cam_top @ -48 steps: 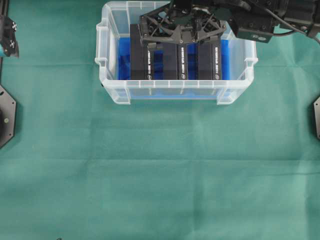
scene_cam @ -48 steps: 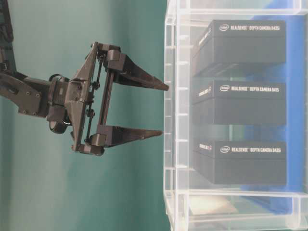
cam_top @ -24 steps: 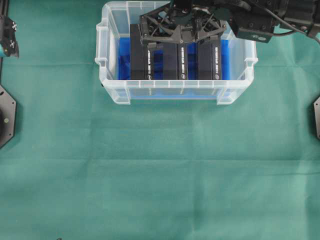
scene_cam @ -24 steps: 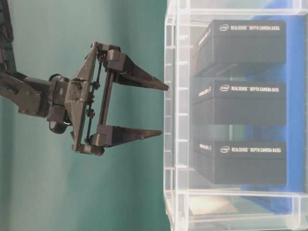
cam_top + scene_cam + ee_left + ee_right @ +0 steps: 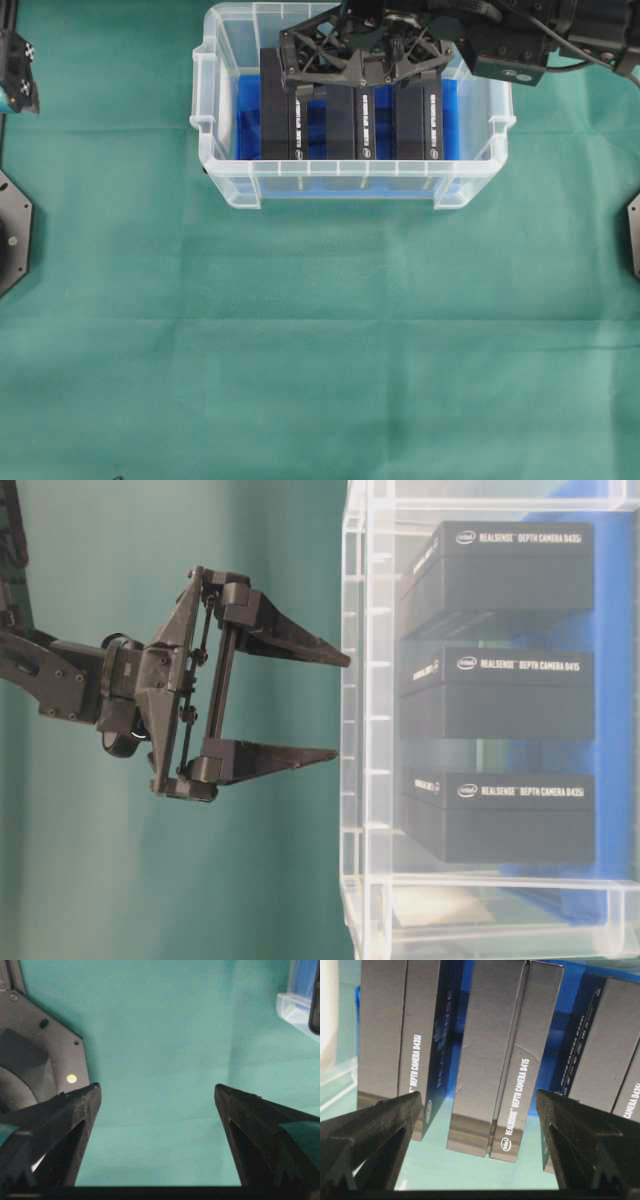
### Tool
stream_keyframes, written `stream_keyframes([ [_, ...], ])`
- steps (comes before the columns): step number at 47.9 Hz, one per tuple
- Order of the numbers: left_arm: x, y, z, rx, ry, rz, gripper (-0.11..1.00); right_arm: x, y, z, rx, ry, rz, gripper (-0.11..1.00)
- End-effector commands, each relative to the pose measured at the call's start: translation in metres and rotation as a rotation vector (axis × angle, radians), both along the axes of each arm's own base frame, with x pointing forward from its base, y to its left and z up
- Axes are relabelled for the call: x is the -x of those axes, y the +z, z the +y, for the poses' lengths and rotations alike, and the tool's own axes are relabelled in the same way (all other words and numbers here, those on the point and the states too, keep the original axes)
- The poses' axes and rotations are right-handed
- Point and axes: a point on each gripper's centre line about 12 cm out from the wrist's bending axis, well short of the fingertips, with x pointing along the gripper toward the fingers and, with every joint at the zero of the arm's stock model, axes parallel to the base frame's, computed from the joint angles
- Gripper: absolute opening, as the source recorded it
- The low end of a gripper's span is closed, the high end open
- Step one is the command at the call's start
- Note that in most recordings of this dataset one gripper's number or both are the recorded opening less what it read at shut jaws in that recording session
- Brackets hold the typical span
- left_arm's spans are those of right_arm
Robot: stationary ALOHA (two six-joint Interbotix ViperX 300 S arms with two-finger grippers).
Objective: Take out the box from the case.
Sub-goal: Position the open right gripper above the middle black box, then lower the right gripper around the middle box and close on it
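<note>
Left gripper (image 5: 156,1097) sat at the far left edge of the green cloth (image 5: 320,340), fingers spread wide and holding nothing, only bare cloth between them in its wrist view. Toward the middle top, the case (image 5: 352,180) rested on the cloth with a blue cloth lining (image 5: 246,120) on its bottom and three dark boxes standing side by side inside: left box (image 5: 277,115), middle box (image 5: 362,125), right box (image 5: 418,120). Right gripper (image 5: 362,80) hung above the case opening, fingers released and spread either side of the middle box without touching it, tips short of the rim in the table-level view.
</note>
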Motion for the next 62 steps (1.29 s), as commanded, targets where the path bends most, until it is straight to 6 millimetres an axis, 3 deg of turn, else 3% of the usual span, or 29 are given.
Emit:
stream_keyframes([
  [1,0.0,0.004,0.001,-0.011,0.002,-0.013,0.97,-0.001,0.014,-0.001,0.012,0.001,-0.033,0.94],
  [62,0.0,0.003,0.001,-0.01,0.002,-0.012,0.97,-0.008,-0.025,-0.014,-0.005,0.001,0.05,0.94],
])
